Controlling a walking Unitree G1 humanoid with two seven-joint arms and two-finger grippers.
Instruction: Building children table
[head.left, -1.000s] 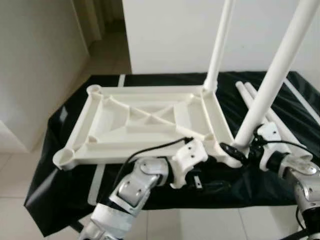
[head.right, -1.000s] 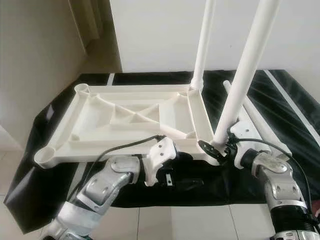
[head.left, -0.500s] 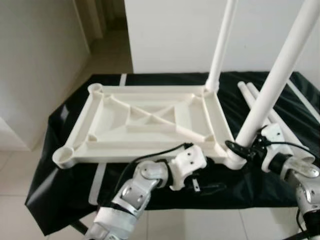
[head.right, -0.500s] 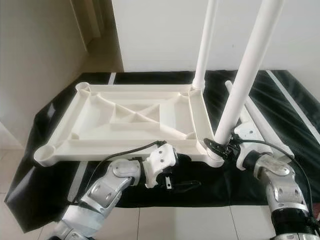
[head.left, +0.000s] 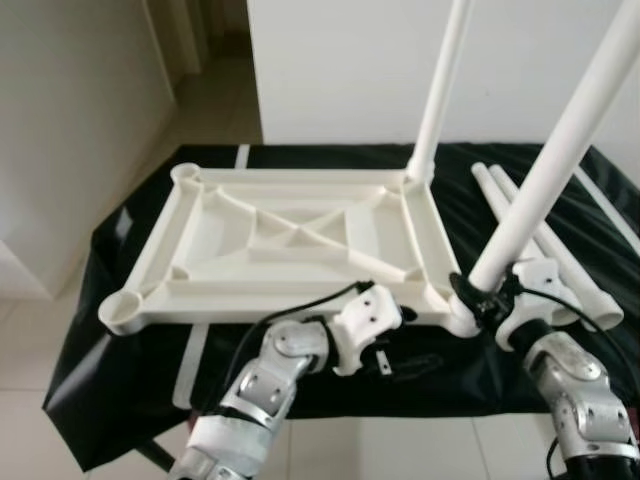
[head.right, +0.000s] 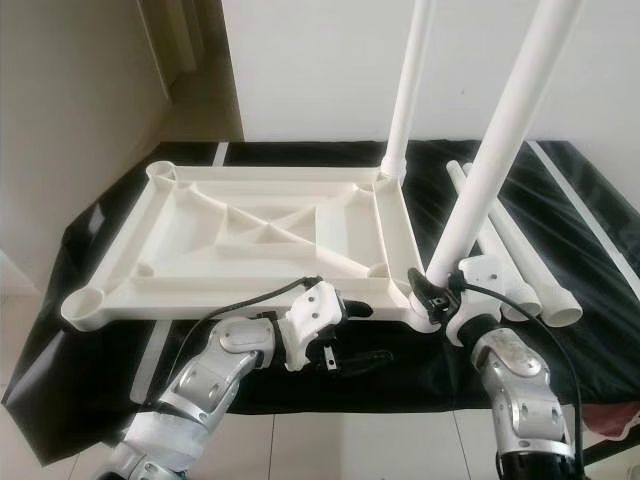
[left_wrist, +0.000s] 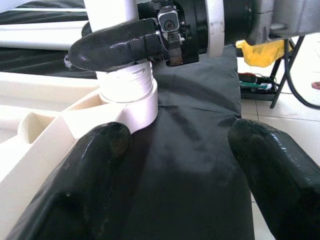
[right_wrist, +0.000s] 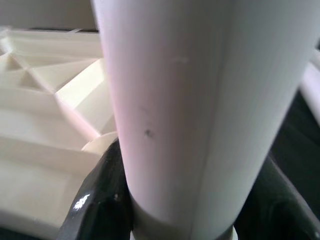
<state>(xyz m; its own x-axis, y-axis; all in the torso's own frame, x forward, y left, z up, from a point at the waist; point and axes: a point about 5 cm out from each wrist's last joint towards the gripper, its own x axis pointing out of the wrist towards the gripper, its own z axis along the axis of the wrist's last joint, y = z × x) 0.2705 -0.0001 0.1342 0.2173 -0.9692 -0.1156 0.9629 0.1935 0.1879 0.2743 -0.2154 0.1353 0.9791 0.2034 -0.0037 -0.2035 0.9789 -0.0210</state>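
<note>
The right claw (head.right: 437, 296) grips the leg (head.right: 495, 165) at its corner socket (left_wrist: 131, 97), so it should twist it straight and snug, while the left claw (head.right: 352, 335), open beside the tabletop (head.right: 255, 228), steadies.

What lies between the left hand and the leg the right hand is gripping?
Only black cloth and the tabletop's corner socket; the left wrist view shows the left hand open, short of the leg.

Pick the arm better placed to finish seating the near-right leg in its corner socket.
Right. The right gripper is already clamped round the base of that leg, just above the socket. The left gripper sits open, beside the tabletop edge, gripping nothing.
</note>
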